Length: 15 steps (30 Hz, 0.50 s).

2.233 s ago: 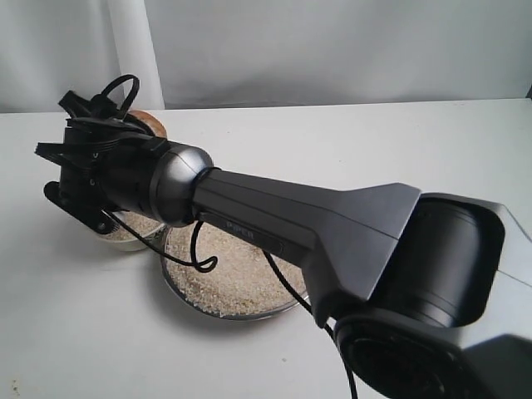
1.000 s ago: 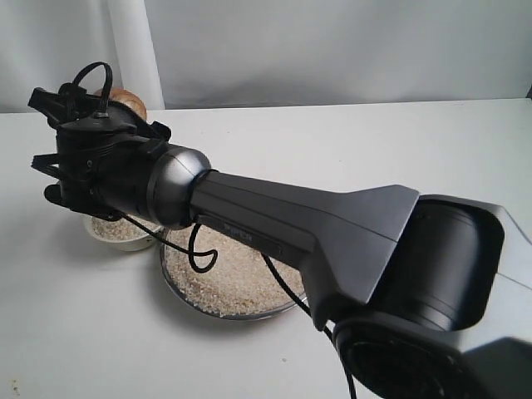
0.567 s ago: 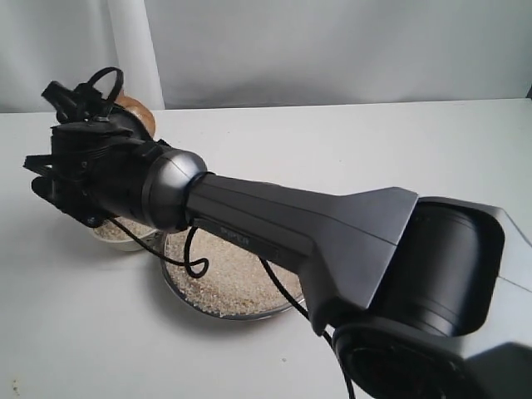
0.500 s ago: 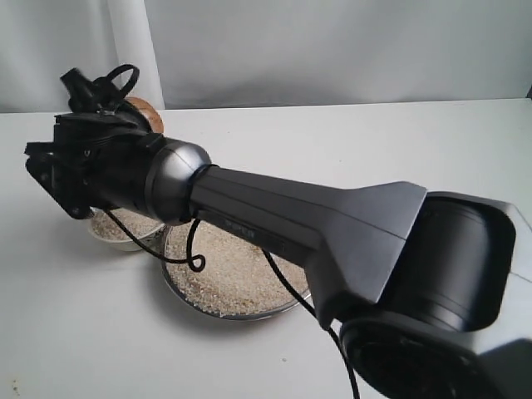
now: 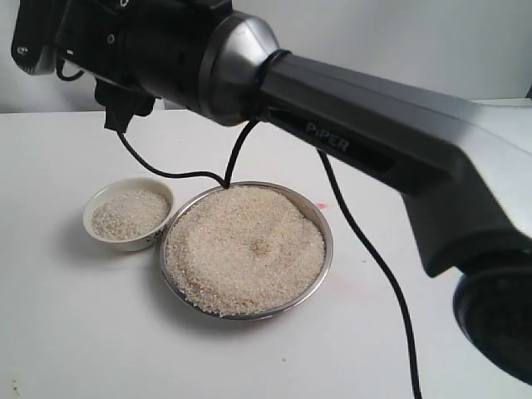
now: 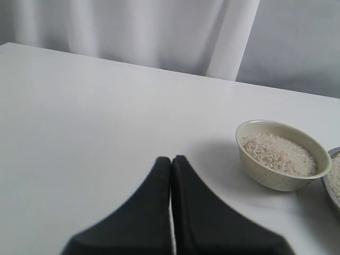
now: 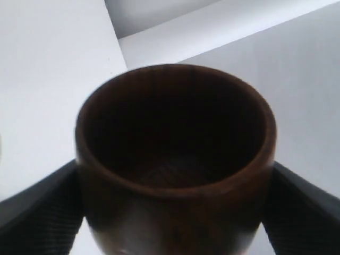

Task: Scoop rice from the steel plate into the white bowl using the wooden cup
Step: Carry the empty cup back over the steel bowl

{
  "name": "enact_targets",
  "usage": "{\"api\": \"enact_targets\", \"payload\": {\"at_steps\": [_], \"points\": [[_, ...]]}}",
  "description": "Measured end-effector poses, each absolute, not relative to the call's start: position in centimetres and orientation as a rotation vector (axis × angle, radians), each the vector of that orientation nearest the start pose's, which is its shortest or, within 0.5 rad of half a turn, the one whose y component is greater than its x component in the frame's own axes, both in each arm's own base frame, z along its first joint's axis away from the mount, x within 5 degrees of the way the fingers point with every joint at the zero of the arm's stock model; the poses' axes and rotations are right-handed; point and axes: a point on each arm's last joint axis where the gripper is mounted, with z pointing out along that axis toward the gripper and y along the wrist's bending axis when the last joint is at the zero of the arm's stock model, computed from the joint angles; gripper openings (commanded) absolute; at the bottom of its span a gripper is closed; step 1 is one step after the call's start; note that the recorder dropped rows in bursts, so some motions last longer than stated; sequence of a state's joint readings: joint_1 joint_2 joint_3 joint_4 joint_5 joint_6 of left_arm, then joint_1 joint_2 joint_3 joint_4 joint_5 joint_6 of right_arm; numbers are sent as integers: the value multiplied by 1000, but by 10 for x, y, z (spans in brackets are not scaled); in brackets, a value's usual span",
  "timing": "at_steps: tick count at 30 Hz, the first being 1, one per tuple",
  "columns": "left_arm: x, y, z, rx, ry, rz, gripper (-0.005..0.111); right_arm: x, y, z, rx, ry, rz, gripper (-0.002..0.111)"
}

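The steel plate sits mid-table, heaped with rice. Touching its left side is the white bowl, which also holds rice. In the right wrist view my right gripper is shut on the wooden cup, a finger on either side; the cup's inside looks dark and empty. In the exterior view the cup is hidden behind the raised right wrist. My left gripper is shut on nothing, low over the table, apart from the bowl.
The right arm stretches high across the exterior view from lower right to upper left. Its black cable hangs down past the plate's right side. A white curtain backs the table. A faint pink mark lies by the plate.
The right arm has lifted up and away from the bowl, still holding the cup. Bowl and plate, earlier half covered by the arm, now show in full.
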<state>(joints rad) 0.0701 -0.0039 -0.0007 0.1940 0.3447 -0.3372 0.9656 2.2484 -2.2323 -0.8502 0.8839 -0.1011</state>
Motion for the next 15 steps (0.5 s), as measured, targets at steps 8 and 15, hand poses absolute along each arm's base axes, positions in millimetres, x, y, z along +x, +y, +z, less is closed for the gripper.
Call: {"api": "enact_targets", "payload": {"at_steps": [8, 15], "points": [[53, 10, 183, -249, 1800, 0, 0, 330, 385, 337, -1101, 1774, -372, 0], [53, 10, 183, -249, 1800, 0, 0, 319, 363, 321, -1112, 2064, -487, 0]]}}
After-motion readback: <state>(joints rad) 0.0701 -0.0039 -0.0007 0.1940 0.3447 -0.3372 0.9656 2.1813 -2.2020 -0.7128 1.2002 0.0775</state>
